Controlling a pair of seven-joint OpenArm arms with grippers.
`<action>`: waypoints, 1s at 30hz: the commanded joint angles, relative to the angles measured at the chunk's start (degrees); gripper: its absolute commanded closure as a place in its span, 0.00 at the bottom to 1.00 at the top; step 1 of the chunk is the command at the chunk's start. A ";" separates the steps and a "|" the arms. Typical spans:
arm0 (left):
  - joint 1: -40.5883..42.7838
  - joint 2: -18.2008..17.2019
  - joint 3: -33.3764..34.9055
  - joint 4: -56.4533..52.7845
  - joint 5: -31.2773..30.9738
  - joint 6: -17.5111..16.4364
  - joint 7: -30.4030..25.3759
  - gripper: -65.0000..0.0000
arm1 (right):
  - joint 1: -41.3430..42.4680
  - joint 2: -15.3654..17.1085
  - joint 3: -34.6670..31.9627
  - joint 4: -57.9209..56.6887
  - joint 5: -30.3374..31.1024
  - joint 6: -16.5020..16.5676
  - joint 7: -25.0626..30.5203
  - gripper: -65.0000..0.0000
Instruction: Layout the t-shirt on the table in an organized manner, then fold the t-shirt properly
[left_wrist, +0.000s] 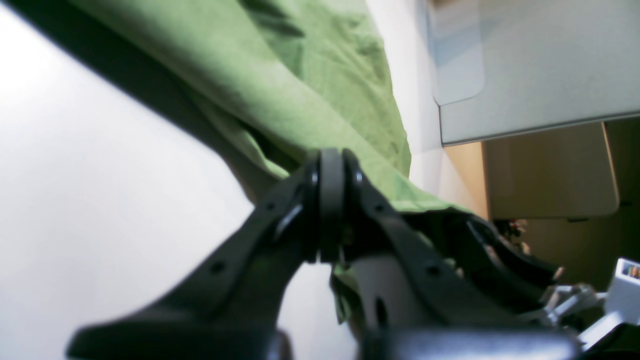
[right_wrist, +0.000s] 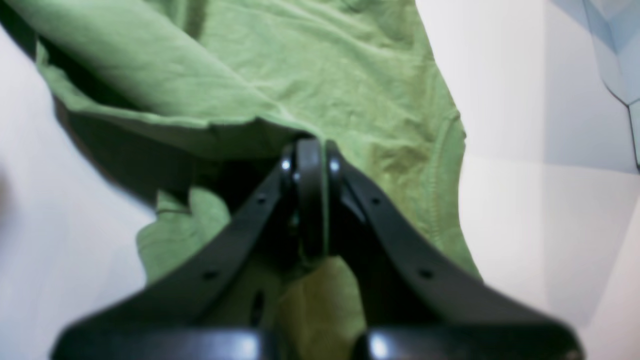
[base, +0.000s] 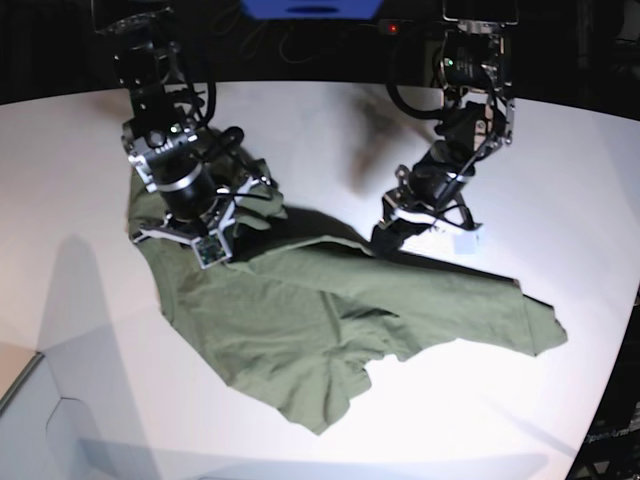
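The t-shirt (base: 340, 320) lay crumpled across the middle of the table (base: 560, 160), one part spread toward the near edge and the far edge lifted off the surface. My right gripper (right_wrist: 310, 200) was closed tightly on a fold of the green cloth, with the fabric bunched between its jaws. My left gripper (left_wrist: 331, 210) was also pressed shut near the shirt's edge, but it held no cloth. I judged that I was in the step of spreading the shirt out, with only my right gripper pinching the cloth. To do it well, I thought I should pinch the edge with my left gripper too, raise both hands evenly, draw them apart until the edge became straight, and then lower the cloth slowly away from me, so the wrinkles could fall flat without the fabric slipping out.
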 joint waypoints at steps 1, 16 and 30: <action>-0.73 -0.25 0.37 0.86 -0.59 -0.40 -0.47 0.99 | 0.74 0.19 0.17 0.97 -0.01 -0.19 1.43 1.00; -5.30 -3.51 14.52 6.57 21.22 16.74 -0.38 0.62 | 0.74 0.19 0.17 1.14 -0.01 -0.19 1.43 1.00; -8.38 -4.12 20.94 1.39 32.47 17.01 -0.47 0.62 | 0.74 0.19 0.17 1.06 -0.01 -0.19 1.43 1.00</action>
